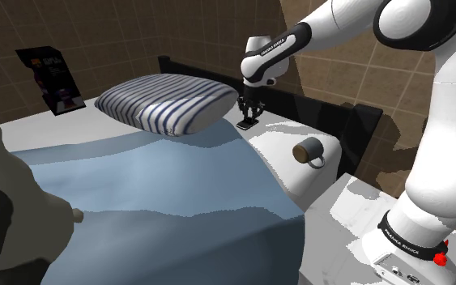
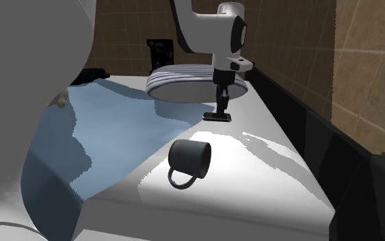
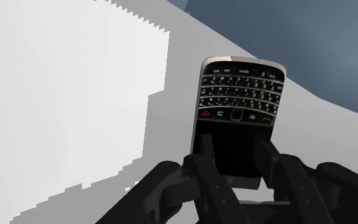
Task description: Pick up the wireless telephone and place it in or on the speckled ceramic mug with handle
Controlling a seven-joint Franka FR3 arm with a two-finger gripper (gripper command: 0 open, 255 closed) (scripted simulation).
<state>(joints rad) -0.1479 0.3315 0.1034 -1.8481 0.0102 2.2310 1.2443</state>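
Phone (image 3: 238, 105), face up, lengthwise from gripper (image 3: 234, 151) — keypad end farthest (screen nearest)

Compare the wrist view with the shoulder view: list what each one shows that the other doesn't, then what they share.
Wrist view: the phone's keypad rows, red call key and dark screen. Shoulder view: the striped pillow, the dark mug lying on its side, the blue blanket. Both: the gripper down at the phone on the white surface.
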